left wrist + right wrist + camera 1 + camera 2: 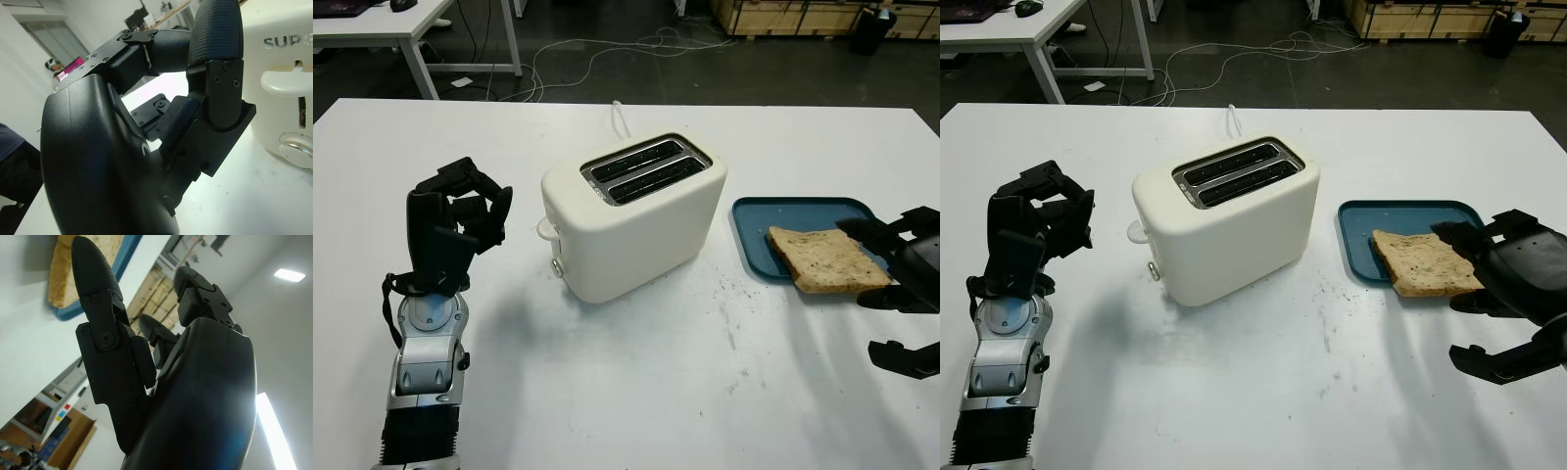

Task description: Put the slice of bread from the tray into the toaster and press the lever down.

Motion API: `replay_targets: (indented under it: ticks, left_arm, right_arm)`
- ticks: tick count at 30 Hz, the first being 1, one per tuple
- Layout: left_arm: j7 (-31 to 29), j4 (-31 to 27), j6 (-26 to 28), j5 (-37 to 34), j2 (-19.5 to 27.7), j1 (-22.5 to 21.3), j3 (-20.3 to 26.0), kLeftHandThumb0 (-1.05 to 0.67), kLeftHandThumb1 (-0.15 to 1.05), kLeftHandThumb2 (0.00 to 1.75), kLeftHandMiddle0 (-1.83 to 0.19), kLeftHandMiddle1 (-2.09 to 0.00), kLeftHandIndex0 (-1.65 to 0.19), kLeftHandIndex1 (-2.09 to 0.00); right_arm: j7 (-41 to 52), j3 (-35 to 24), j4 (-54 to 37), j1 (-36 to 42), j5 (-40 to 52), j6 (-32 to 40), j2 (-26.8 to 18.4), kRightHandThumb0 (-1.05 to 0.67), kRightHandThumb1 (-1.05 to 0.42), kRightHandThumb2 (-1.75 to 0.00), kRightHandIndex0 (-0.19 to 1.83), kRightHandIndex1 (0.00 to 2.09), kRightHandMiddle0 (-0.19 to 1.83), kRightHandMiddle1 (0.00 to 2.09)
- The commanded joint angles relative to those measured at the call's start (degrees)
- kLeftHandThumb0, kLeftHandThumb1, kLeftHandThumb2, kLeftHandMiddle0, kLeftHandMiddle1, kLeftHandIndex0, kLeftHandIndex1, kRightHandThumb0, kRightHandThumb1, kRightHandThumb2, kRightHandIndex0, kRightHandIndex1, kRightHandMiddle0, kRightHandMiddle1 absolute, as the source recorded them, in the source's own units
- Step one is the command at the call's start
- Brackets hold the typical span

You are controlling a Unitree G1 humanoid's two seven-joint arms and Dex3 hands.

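White bench [636, 392] surface carries everything, with dark floor, loose cables and another white desk beyond its far edge. At the middle stands a cream plastic 2-slot toaster [636, 220], set at an angle, both slots empty, its pale lever [288, 82] and a chrome knob on the end facing left. To its right lies a blue rectangular plastic tray [783, 220], and a pale tan slice of bread [827, 259] rests flat on the tray's near right part, its near edge overhanging the rim toward the bench. Dark crumbs speckle the bench near the tray.

Left black hand [460, 211] is raised above the bench to the left of the toaster, well apart from it, its fingers curled in on themselves around nothing. Right black hand [1508, 294] sits at the right edge, just beside the bread's near right corner; 1 fingertip [1449, 231] reaches over the slice, the others stretch out below it, and nothing is grasped.
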Motion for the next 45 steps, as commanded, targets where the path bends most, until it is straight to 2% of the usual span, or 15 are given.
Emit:
replay_targets:
  ticks: [1, 5, 9, 14, 18, 21, 25, 30, 35, 40, 45]
  left_arm:
    - [-0.4, -0.3, 0.2, 0.0, 0.4, -0.3, 0.0, -0.87, 0.63, 0.8, -1.4, -1.49, -1.15, -1.51]
    - [-0.5, -0.1, -0.1, -0.2, 0.3, -0.3, 0.0, -0.87, 0.62, 0.82, -1.4, -1.48, -1.15, -1.51]
    - [-0.5, 0.0, -0.2, 0.0, 0.4, -0.3, 0.1, -0.88, 0.62, 0.84, -1.41, -1.49, -1.16, -1.52]
    - [-0.6, -0.3, 0.1, -0.2, 0.3, -0.1, 0.2, -0.87, 0.61, 0.84, -1.4, -1.49, -1.15, -1.52]
    - [-1.0, -0.1, -0.5, -0.4, 0.5, -0.1, 0.2, -0.87, 0.61, 0.84, -1.4, -1.49, -1.14, -1.51]
    - [-1.3, -0.2, -0.3, -0.6, 0.5, 0.0, 0.3, -0.87, 0.61, 0.83, -1.39, -1.49, -1.14, -1.52]
    - [-1.2, 0.0, -0.6, -0.4, 0.4, 0.0, 0.4, -0.87, 0.61, 0.83, -1.4, -1.49, -1.14, -1.51]
    - [-1.6, 0.3, -1.1, -0.7, 0.5, 0.0, 0.4, -0.87, 0.62, 0.81, -1.4, -1.48, -1.14, -1.5]
    - [-1.8, -0.1, -0.9, -0.7, 0.3, 0.1, 0.5, -0.87, 0.62, 0.8, -1.4, -1.47, -1.14, -1.49]
    - [-1.6, -0.2, -0.6, -0.5, 0.3, 0.1, 0.6, -0.89, 0.62, 0.79, -1.4, -1.47, -1.15, -1.5]
    - [-1.8, 0.1, -1.5, -0.3, 0.5, 0.2, 0.6, -0.88, 0.64, 0.79, -1.4, -1.49, -1.15, -1.51]
  right_arm:
    - [-0.1, 1.5, 1.3, -0.5, 0.0, 0.9, -0.6, -0.93, -0.88, 0.0, 0.21, 0.62, 0.08, 0.13]
    - [0.8, 4.1, 4.5, -2.3, 1.2, 0.6, -0.2, -0.91, -0.87, 0.0, 0.16, 0.66, 0.06, 0.13]
    - [-2.9, 7.7, 10.7, -5.1, 1.3, -1.8, 0.6, -0.9, -0.87, 0.0, 0.14, 0.76, 0.04, 0.24]
    - [-6.5, 12.4, 17.0, -8.5, 0.7, -3.3, 1.2, -0.88, -0.9, -0.01, 0.17, 0.77, 0.0, 0.37]
    - [-12.9, 15.6, 22.2, -11.2, 0.2, -4.5, 2.3, -0.81, -0.92, -0.01, 0.23, 0.81, 0.0, 0.55]
    - [-17.4, 17.9, 24.8, -12.8, -0.5, -4.9, 2.5, -0.71, -0.92, -0.1, 0.3, 0.85, 0.0, 0.72]
    - [-22.9, 21.0, 27.4, -15.1, -2.1, -4.4, 2.1, -0.59, -0.92, -0.18, 0.36, 0.99, 0.0, 0.95]
    - [-30.4, 24.8, 32.0, -18.2, -4.4, -4.3, 2.0, -0.51, -0.92, -0.27, 0.37, 1.2, 0.0, 1.14]
    - [-33.8, 28.3, 33.9, -20.2, -7.2, -1.7, 1.9, -0.49, -0.92, -0.34, 0.38, 1.34, 0.0, 1.31]
    - [-36.5, 30.7, 35.1, -21.4, -8.4, -0.3, 2.1, -0.48, -0.92, -0.42, 0.43, 1.5, 0.0, 1.67]
    - [-38.9, 32.5, 36.1, -22.2, -9.0, -0.4, 2.2, -0.48, -0.92, -0.5, 0.49, 1.65, 0.0, 1.74]
